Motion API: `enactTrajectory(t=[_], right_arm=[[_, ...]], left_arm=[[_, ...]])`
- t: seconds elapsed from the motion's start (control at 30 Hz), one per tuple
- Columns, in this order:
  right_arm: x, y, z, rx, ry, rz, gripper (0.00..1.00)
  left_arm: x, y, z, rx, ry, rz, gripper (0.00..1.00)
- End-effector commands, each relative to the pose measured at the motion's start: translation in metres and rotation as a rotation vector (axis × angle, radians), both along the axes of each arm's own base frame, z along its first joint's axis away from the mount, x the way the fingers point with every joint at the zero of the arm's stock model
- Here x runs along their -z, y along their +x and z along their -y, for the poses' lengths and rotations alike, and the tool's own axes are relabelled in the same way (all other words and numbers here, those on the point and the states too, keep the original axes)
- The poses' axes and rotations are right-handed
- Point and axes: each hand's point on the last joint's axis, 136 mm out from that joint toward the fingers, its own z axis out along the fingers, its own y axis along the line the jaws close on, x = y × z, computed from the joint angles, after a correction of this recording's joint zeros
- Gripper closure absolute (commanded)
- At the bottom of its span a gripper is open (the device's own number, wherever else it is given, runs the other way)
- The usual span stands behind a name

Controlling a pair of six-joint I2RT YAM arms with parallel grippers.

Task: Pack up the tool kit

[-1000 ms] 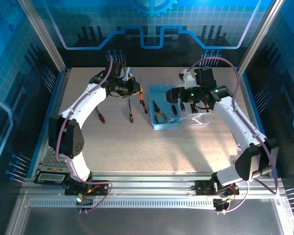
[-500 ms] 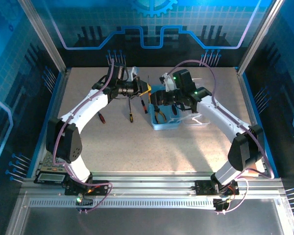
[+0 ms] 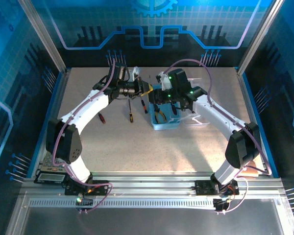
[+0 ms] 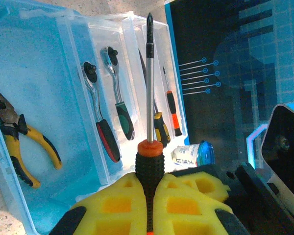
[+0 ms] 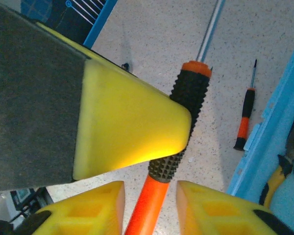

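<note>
- The left gripper [image 4: 149,181] is clamped on the knurled black grip of a long-shafted black-and-orange screwdriver [image 4: 149,88], held in the air just left of the box.
- The right gripper [image 5: 149,196] has its yellow pads [image 5: 210,205] set narrow on either side of the handle's smooth orange tail. A thin gap shows on each side, so I judge it is not gripping yet.
- The translucent pale-blue rectangular plastic box [image 3: 165,127] lies open mid-table, with its clear lid [image 3: 198,120] folded out to the right.
- The yellow-handled pliers [image 4: 19,142] sit in the tray, and 2 ratchets and 2 slim screwdrivers lie in the lid's slots.
- 2 small screwdrivers [image 3: 130,111] and a ratchet lie loose on the speckled beige table [image 3: 137,156], left of the box.
- Risk: this looks like a hand-over. If the left lets go before the right bites, the screwdriver drops.
- Risk: the orange tail is smooth and the long shaft lies on the far side of the grip. A light pinch could let the tool pivot or slide.
- Risk: the 2 grippers are almost touching, so closing off-centre could jam pad against pad.
- Room: the box's left wall is just below the meeting point, and one loose screwdriver lies just beside it.
- Room: bare table lies in front of the box, and the frame posts are well apart.
</note>
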Motion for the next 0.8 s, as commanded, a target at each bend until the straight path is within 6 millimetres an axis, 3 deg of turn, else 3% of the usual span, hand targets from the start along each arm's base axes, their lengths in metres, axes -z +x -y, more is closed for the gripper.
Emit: enactTrajectory(t=[0.0, 0.07, 0.17, 0.23, 0.37, 0.4, 0.53, 0.77], right_arm=[[-0.01, 0.005, -0.004, 0.011, 0.002, 0.028, 0.79], [-0.009, 0.005, -0.002, 0.013, -0.006, 0.029, 0.86], [-0.01, 0.003, 0.004, 0.021, -0.028, 0.035, 0.93], [-0.01, 0.003, 0.015, 0.037, -0.051, 0.036, 0.99], [-0.006, 0.003, 0.048, 0.093, -0.113, 0.027, 1.0], [-0.004, 0.003, 0.059, 0.112, -0.136, 0.025, 1.0], [0.001, 0.002, 0.109, 0.202, -0.268, 0.029, 1.0], [0.009, 0.004, 0.195, 0.368, -0.534, 0.021, 1.0]], left_arm=[[-0.02, -0.012, 0.006, 0.053, -0.04, 0.025, 1.0], [-0.018, -0.013, 0.007, 0.06, -0.034, 0.018, 0.96], [-0.012, -0.014, 0.003, 0.058, 0.005, 0.012, 0.78], [-0.011, -0.012, -0.005, 0.049, 0.051, 0.021, 0.56], [-0.011, -0.006, -0.04, -0.008, 0.158, 0.031, 0.2], [-0.011, -0.005, -0.051, -0.027, 0.193, 0.034, 0.03], [-0.003, -0.004, -0.098, -0.108, 0.357, 0.022, 0.01], [0.044, -0.015, -0.16, -0.196, 0.685, -0.079, 0.01]])
